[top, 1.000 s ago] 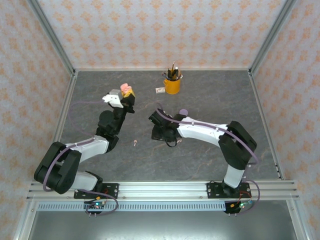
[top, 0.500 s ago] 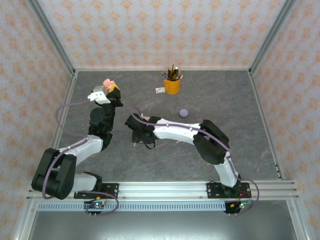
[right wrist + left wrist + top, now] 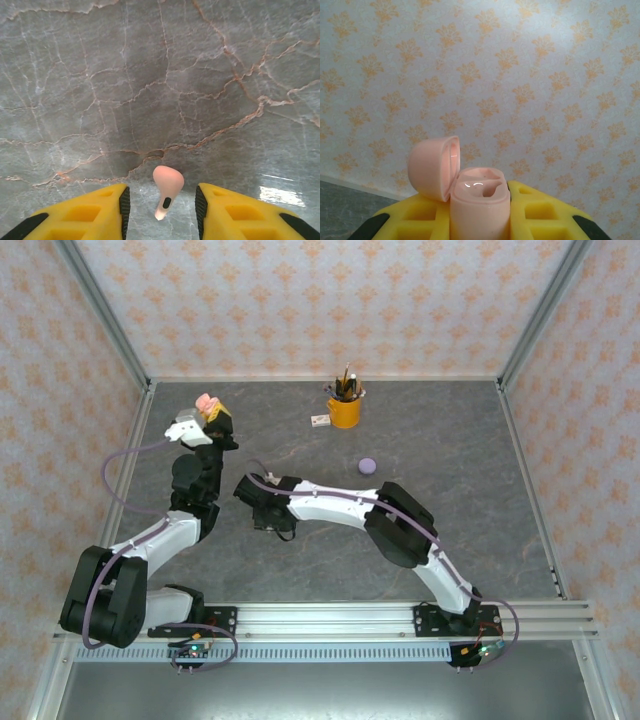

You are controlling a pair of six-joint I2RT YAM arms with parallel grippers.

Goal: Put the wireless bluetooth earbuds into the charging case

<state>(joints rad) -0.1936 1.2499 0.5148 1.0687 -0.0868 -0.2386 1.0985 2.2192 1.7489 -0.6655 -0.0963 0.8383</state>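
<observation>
item 1: left claw (image 3: 212,412), left of the pen cup (image 3: 344,411); i see it pinching the pink case (image 3: 480,200), lid open.
item 2: right claw (image 3: 161,200), nearer me than the cup, spread either side of a pink earbud (image 3: 166,187) lying on the table (image 3: 150,75).
item 3: purple case (image 3: 367,465), near the cup.
</observation>
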